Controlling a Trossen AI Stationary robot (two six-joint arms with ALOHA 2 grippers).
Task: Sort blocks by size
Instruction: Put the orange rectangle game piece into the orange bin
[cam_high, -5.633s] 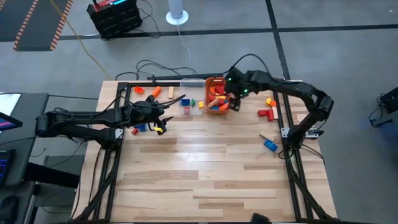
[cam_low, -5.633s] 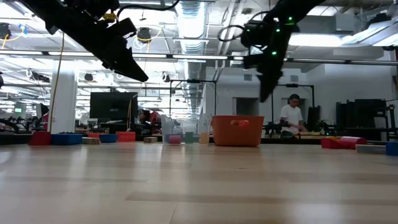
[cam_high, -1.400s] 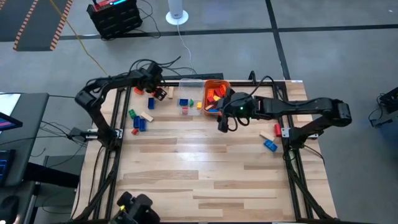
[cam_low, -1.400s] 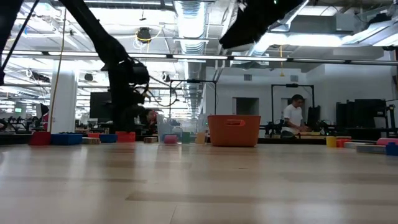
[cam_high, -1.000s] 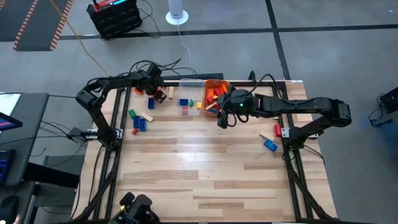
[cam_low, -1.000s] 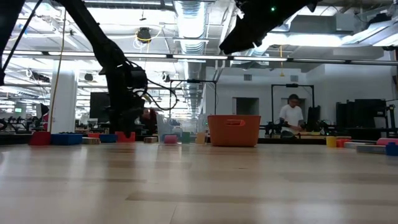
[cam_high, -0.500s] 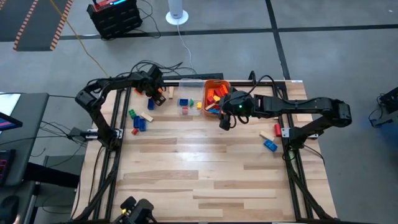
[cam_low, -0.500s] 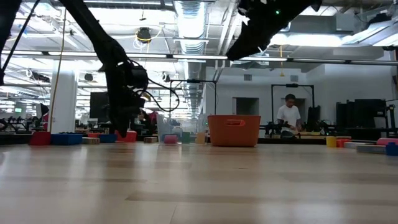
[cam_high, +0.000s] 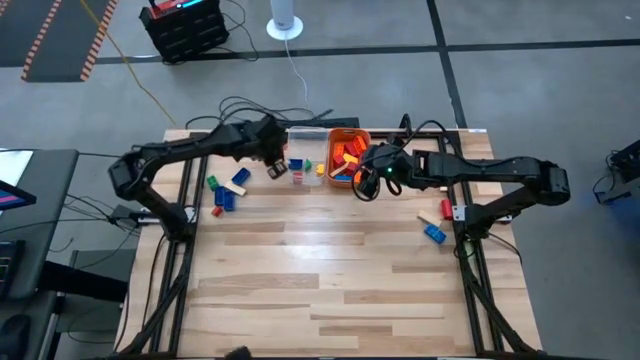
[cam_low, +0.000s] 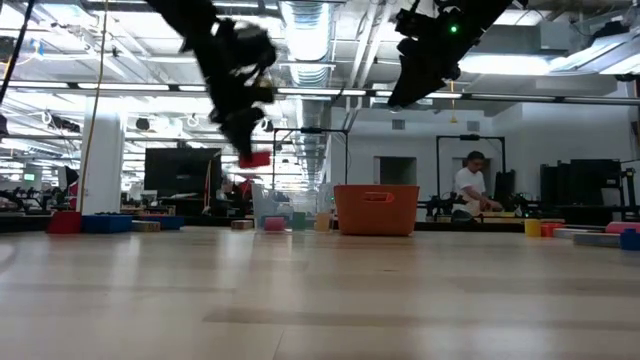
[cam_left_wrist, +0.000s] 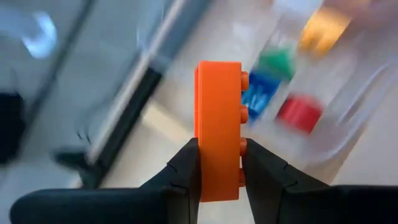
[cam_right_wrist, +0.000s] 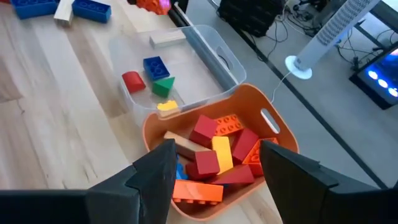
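Observation:
My left gripper (cam_high: 274, 166) hangs high over the table's far left, just left of the clear tub (cam_high: 310, 150), shut on an orange block (cam_left_wrist: 218, 118). The low view shows that block (cam_low: 254, 158) under the fingers. My right gripper (cam_right_wrist: 214, 180) stands open above the near side of the orange tub (cam_high: 346, 138), touching nothing. The orange tub holds several red, orange and yellow blocks (cam_right_wrist: 214, 152). In the clear tub lie small blue, red, green and yellow blocks (cam_right_wrist: 152, 78). Loose blue blocks (cam_high: 236, 184) lie flat on the wood at the far left. My left gripper pinches the orange block between its two fingers, one on the smooth face (cam_left_wrist: 205, 168), the other on the studded face. It grips the block's end nearest the wrist; most of the block sticks out past the fingertips. The fingers point down and the block hangs clear of the table.
A green block (cam_high: 212, 183) and a red block (cam_high: 217, 211) lie at the left edge. A wooden block (cam_high: 433, 218) and a blue block (cam_high: 434, 234) lie at the right edge. The near half of the table (cam_high: 330, 290) is bare wood. A person stands in the room behind.
My left gripper has risen from low over the table's far left and gone toward the right, toward the clear tub. It carries the orange block, now lifted clear of the wood. My right gripper has edged toward the far edge, closer over the orange tub.

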